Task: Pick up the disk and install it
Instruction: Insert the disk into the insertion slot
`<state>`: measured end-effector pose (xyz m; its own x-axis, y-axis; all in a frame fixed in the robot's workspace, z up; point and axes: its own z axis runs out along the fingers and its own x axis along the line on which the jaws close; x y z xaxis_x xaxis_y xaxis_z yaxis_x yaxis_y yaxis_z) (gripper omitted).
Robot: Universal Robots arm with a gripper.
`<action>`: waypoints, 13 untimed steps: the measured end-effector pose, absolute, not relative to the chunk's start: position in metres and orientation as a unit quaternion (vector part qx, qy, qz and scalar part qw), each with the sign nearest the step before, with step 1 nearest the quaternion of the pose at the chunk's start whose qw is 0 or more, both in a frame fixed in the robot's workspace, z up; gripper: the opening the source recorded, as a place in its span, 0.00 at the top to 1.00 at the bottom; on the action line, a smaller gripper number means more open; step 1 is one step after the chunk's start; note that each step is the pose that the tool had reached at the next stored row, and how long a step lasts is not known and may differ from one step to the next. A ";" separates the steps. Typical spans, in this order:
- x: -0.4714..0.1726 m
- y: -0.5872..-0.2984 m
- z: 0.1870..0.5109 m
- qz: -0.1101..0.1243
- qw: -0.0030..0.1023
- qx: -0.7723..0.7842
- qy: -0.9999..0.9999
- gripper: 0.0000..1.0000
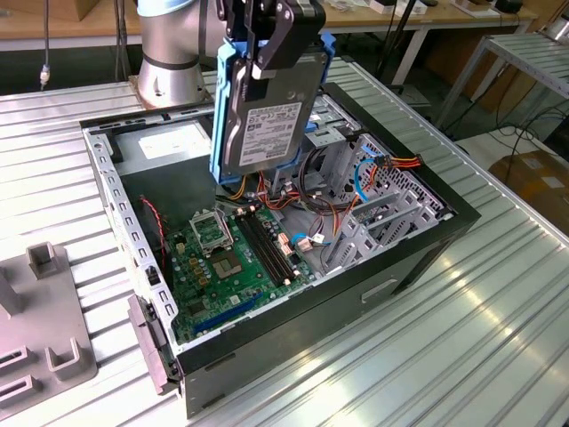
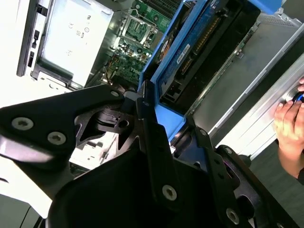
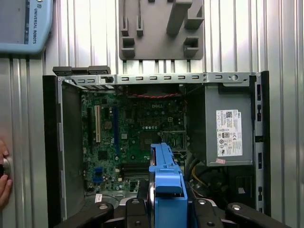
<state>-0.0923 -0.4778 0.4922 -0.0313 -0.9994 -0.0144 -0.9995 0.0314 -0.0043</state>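
The disk, a grey metal drive in a blue plastic carrier, hangs tilted on edge above the open computer case. My gripper is shut on its upper end, black fingers clamping the carrier. Below it lie the green motherboard and, toward the exterior view's right, the grey drive cage with loose cables. The second wrist view looks along the disk from behind the gripper. In the first wrist view the carrier's blue edge hangs over the case.
The power supply fills one corner of the case. A grey fixture plate lies on the ribbed metal table at the exterior view's left. A person's hand rests near the table edge. The arm's base stands behind the case.
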 end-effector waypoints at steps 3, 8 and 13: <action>-0.092 -0.483 0.492 0.003 0.007 -0.696 0.718 0.63; -0.090 -0.494 0.492 0.003 0.006 -0.696 0.718 0.63; -0.064 -0.495 0.490 0.002 0.005 -0.696 0.718 0.63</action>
